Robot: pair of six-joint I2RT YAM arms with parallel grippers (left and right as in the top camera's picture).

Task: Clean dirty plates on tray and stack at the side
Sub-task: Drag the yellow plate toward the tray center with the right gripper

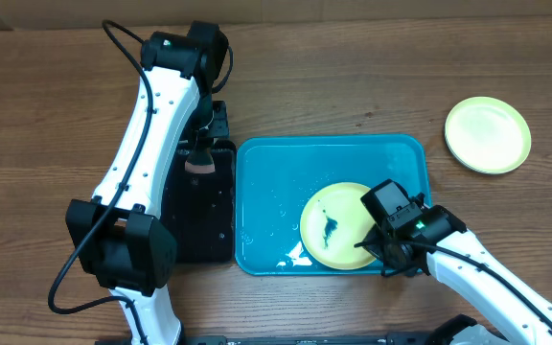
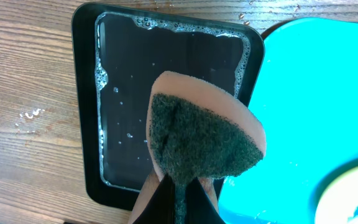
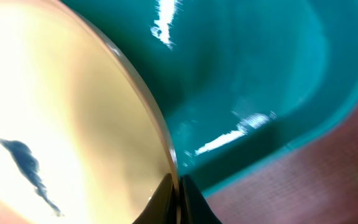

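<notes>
Plate in the right jaws: the smeared plate [image 1: 338, 225] is pinched at its rim by the right jaws, which are clenched on its edge at about 4 o'clock in the overhead view. In the right wrist view the thin edge is seen caught between the two tips.
Plate surface: it is pale yellow-green, and a dark smear [image 1: 332, 228] is seen at its centre.
Plate location: it is seen in the 5 o'clock part of the tray [image 1: 266, 172].
Tray: it is turquoise with a raised rim. Wet streaks are seen on its floor, and white foam at 7 o'clock of the smeared plate.
Left jaws: they are clenched on a sponge [image 2: 201, 137]. Its dark green scouring face is turned to the wrist camera, with the orange body behind.
Sponge location: it is held over the black tray [image 1: 204, 225], near that tray's 12 o'clock end in the overhead view. Contact with it cannot be told.
Black tray: it is set just beside the tray at 9 o'clock. It is filmed with water, and bubbles are seen along its inner rim.
Second plate: a plain pale yellow-green plate [image 1: 488, 135] is laid flat on the table [image 1: 353, 86] at 2 o'clock of the tray, well apart from it.
Table: it is brown wood.
</notes>
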